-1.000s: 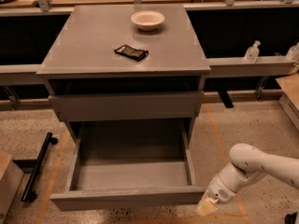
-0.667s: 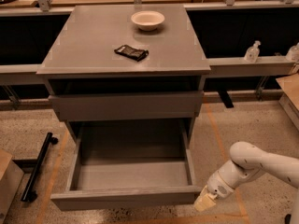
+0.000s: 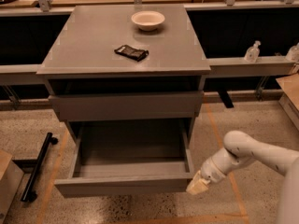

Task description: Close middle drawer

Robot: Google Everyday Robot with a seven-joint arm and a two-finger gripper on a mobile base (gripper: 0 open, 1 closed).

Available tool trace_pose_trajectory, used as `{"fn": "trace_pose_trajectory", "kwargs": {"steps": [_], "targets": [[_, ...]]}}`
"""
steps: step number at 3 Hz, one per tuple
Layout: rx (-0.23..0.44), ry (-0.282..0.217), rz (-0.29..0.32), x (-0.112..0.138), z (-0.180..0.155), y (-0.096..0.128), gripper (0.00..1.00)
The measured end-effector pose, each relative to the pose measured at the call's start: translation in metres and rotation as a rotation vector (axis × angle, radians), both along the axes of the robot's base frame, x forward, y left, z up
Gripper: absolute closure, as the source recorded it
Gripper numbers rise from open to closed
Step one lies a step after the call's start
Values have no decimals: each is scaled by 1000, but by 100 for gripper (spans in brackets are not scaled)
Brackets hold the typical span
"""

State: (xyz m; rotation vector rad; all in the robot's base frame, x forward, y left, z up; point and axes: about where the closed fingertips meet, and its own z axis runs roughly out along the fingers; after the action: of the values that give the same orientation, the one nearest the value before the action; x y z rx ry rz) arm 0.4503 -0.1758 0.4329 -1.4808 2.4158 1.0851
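So the middle drawer (image 3: 124, 186) is hanging wide open, pulled well out of the cabinet (image 3: 88, 45) toward the camera, box empty as far as I can see. Its front panel runs left-right, and the gripper (image 3: 198, 185) sits at that panel's right end, touching the corner or just beside it. From the gripper tip, nearly the whole panel lies off to the left, and the cabinet body is beyond it. Only one arm here, so no choice there. I'd guess the push has to go straight back into the cabinet, and from that far out on the corner it could skew the drawer. The gripper is closed.

Compared with a second ago, the gripper has moved toward the cabinet, and the corner has moved with it. The drawer has gone partway in.
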Motion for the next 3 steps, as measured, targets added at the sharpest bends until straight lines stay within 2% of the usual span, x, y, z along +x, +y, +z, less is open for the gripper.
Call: {"fn": "trace_pose_trajectory", "kwargs": {"steps": [1,2,3], "targets": [[16,-74,6,33,8,0,100],[16,-74,6,33,8,0,100],[28,-121,24,58,0,2,100]]}}
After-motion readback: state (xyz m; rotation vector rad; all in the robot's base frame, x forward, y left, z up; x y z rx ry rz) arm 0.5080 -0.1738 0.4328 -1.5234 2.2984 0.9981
